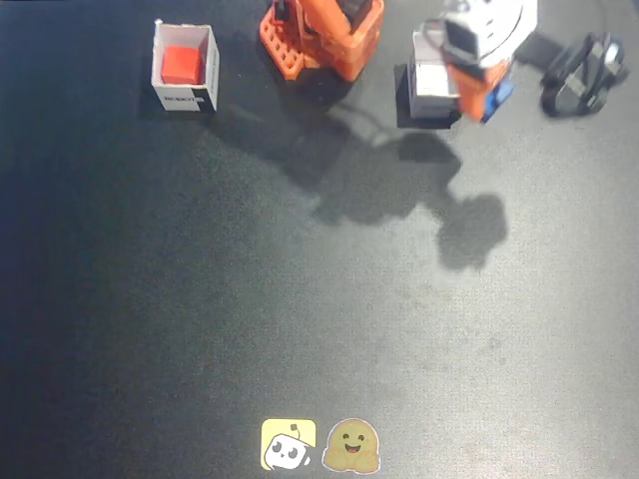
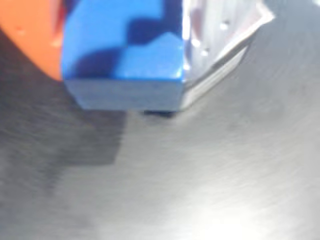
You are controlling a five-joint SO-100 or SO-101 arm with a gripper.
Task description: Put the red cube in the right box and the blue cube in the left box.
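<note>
Right up close to my wrist camera is the blue cube [image 2: 125,55], so big it fills the top of the picture. On its left is my orange finger [image 2: 30,40], pressed to it. On its right is a shiny white edge [image 2: 220,45], and I think that is my other finger. My claw [image 2: 122,75] is closed on the blue cube and holds it tight, with dark table below.

Now the fixed view, from left to right. At the top left is one white box [image 1: 185,98] with the red cube [image 1: 182,65] sitting inside it, so that part looks done. Next comes my orange base [image 1: 321,35]. Then comes the other white box [image 1: 431,90], and my claw [image 1: 489,98] hangs just beside its right side with a bit of blue showing. Far right lies a black clamp thing [image 1: 584,72]. Two small stickers [image 1: 319,445] sit at the bottom, well apart from everything.

What could go wrong? I think the cube is beside the box and not over the hole. If I let go now it may fall outside. If I slide over too low, I may bump the light box and push it away.
</note>
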